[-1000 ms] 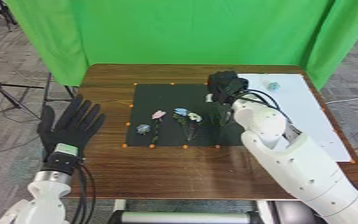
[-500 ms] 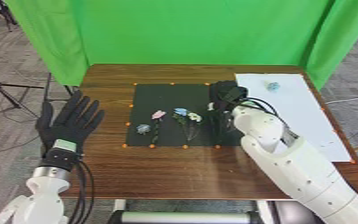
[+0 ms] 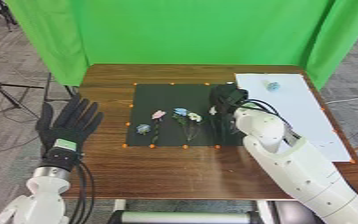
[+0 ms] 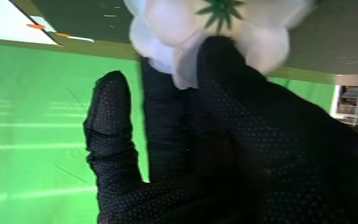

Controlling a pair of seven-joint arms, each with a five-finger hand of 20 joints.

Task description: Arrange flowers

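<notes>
In the head view my right hand point(image 3: 226, 95) is over the right part of the dark mat point(image 3: 162, 92), beside a white flower point(image 3: 213, 110). The right wrist view has the white flower point(image 4: 171, 37) pinched between the thumb and fingers of my right hand point(image 4: 264, 125). Left of it on the mat lie a blue flower point(image 3: 143, 129), a pink flower point(image 3: 159, 114), a light-blue flower point(image 3: 181, 111) and another white flower point(image 3: 194, 117), some with dark stems. My left hand point(image 3: 64, 129) stays at the table's left edge, fingers straight.
A white sheet point(image 3: 304, 110) covers the table's right side, with a pale blue flower point(image 3: 272, 86) near its far end. Orange markers line the mat's edges. A green curtain point(image 3: 184, 35) hangs behind the brown table point(image 3: 158, 170).
My right hand has come down over the mat near its far right corner, then stayed almost in place. The white flower beside it has moved down too. My left hand has barely shifted.
</notes>
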